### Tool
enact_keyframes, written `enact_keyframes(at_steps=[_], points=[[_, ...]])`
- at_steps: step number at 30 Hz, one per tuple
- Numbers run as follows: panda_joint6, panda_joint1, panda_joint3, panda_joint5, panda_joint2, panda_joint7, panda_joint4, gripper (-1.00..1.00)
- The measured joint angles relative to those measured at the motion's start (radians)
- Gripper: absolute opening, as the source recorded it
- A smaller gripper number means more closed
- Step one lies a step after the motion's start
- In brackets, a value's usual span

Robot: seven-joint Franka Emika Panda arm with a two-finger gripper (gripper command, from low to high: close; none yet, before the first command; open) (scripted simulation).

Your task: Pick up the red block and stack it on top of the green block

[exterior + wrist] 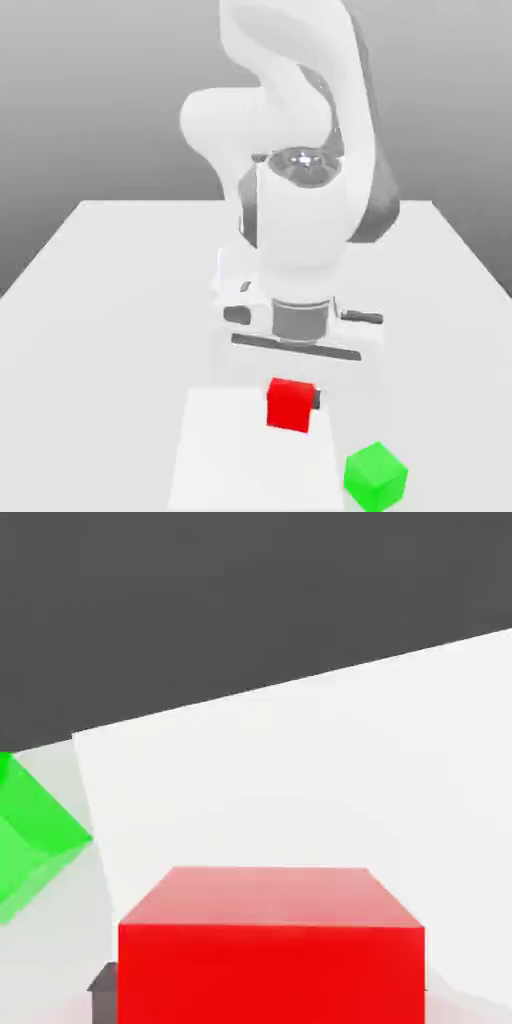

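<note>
The red block (290, 404) is seen directly under the gripper (294, 400), w/ a dark finger (317, 398) pressed against its side toward the exterior view's right. In the hand view the red block (271, 952) sits close up between the fingers, and a dark pad (104, 980) is touching one side of it. The jaws are judged clenched on the block, i.e. it is being grasped. Whether it is lifted clear of the table (100, 300) can't be told w/ certainty; a raised position is suggested by the gap visible below it in the exterior view, but that is only a judgement.

The green block (375, 475) rests on the table, near the red one but apart from it, toward the exterior view's right and nearer the camera. It is set at an angle, one corner turned toward the camera. In the hand view the green block (30, 842) is seen off to one side, its top bare.

Progress, as judged: pick-up appears done or nearly so; stacking is not yet done. Left to do: carry over the green block, align above it, lower, release.

Containers: none are seen. A paler rectangular patch (230, 450) is marked on the table beneath the red block; it is flat, not a tray, & nothing is held in it.
</note>
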Motion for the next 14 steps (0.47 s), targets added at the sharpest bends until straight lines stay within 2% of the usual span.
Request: enact_keyframes(at_steps=[5, 10, 11, 14], points=[[-0.089, 0.067, 0.035, -0.007, 0.026, 0.120, 0.116, -1.00], [0.014, 0.102, 0.015, -0.056, 0.163, 0.183, 0.151, -1.00], [0.037, 0.106, 0.009, -0.066, 0.188, 0.191, 0.152, 1.00], [0.037, 0.106, 0.009, -0.066, 0.188, 0.191, 0.152, 1.00]])
